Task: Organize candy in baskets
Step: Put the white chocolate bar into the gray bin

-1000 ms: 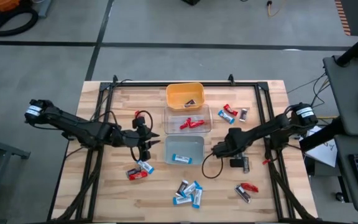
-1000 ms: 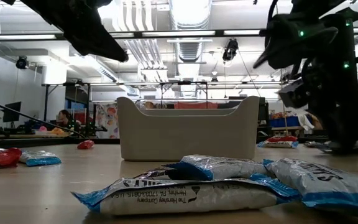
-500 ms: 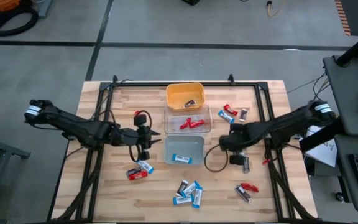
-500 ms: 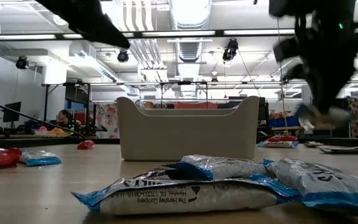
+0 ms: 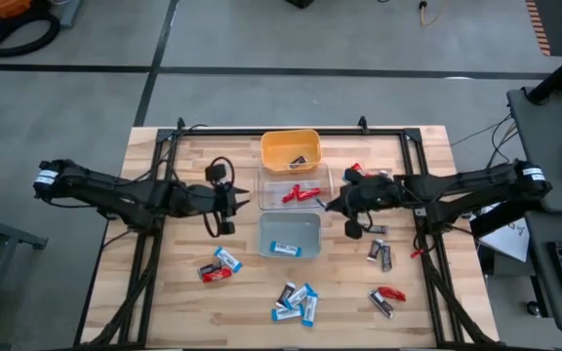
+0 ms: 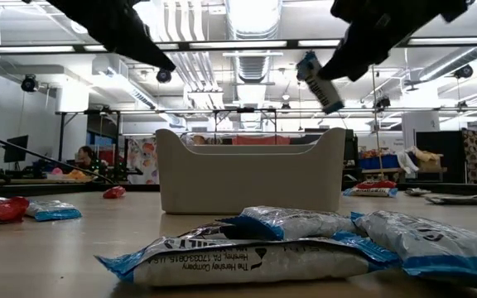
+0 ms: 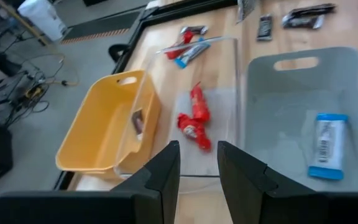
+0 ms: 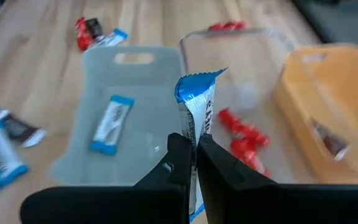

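— Where is the blue bar [image 8: 197, 106]?
— It is pinched in the right gripper [image 8: 189, 163], raised beside the clear bin [image 5: 296, 188].
— And the left gripper [image 7: 197, 169]?
— Its fingers are parted on nothing; it is placed left of the bins.

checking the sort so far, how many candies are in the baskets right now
4, maybe more hidden: one dark bar in the yellow basket, two red ones in the clear basket, one blue-and-white bar in the grey-blue basket. A fifth is still held in the right claw.
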